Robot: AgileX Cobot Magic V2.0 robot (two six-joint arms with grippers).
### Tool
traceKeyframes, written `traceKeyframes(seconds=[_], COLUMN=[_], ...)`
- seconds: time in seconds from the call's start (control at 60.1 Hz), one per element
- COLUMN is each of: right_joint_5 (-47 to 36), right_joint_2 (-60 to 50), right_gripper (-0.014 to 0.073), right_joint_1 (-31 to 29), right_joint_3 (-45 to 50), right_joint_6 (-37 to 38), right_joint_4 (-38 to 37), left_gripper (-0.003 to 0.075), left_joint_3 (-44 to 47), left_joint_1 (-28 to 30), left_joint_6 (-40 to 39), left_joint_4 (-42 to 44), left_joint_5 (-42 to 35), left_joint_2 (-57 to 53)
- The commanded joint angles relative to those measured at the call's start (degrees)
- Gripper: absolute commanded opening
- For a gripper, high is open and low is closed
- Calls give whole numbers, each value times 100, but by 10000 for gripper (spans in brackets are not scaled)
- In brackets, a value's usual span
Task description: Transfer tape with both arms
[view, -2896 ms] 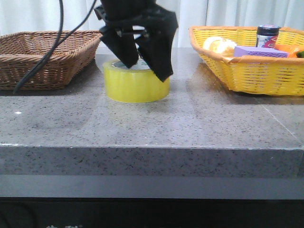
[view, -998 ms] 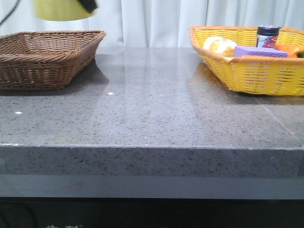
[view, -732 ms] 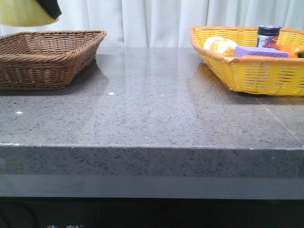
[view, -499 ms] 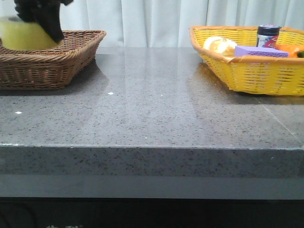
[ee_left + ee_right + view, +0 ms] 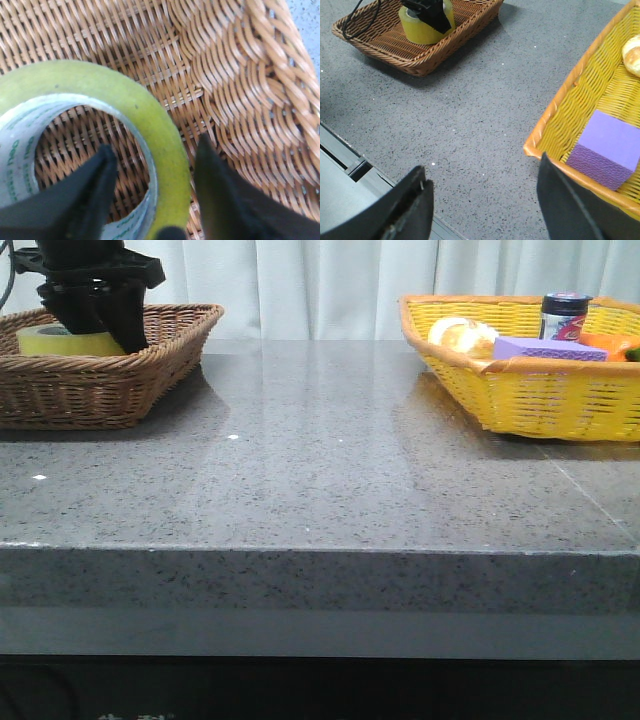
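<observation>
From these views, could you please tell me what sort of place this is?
Probably a lab tabletop test setup: a speckled grey counter, a white curtain behind, and two wicker baskets, brown and yellow, for sorting.

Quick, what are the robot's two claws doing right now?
Left gripper: fingers straddle the wall of the tape in the brown basket; opening to release it.
Right gripper: open, holding nothing.

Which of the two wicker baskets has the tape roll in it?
The brown wicker basket on the robot's left: the yellow-green tape roll sits inside it, the left gripper straddling its wall. The yellow wicker basket holds a purple block and other items.
</observation>
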Motion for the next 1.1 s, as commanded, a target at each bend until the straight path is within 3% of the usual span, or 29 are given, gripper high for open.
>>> traceKeyframes(seconds=[0.0, 0.599, 0.865, 1.082], right_joint_5=[-382, -382, -382, -382], right_joint_2=[-10, -10, -10, -10], right_gripper=[475, 475, 475, 475], right_joint_1=[-33, -33, -33, -33], right_joint_3=[-146, -146, -146, -146], right_joint_6=[-27, -27, -27, -27], right_joint_4=[39, 39, 39, 39], left_gripper=[400, 400, 400, 400], left_joint_3=[-167, -45, 1263, 2763], left_joint_1=[-1, -157, -905, -1397], left_joint_6=[-92, -681, -692, -840], left_joint_4=[-34, -474, 42, 42], left_joint_5=[22, 22, -10, -671], left_joint_2=[-431, -1815, -2912, -4038])
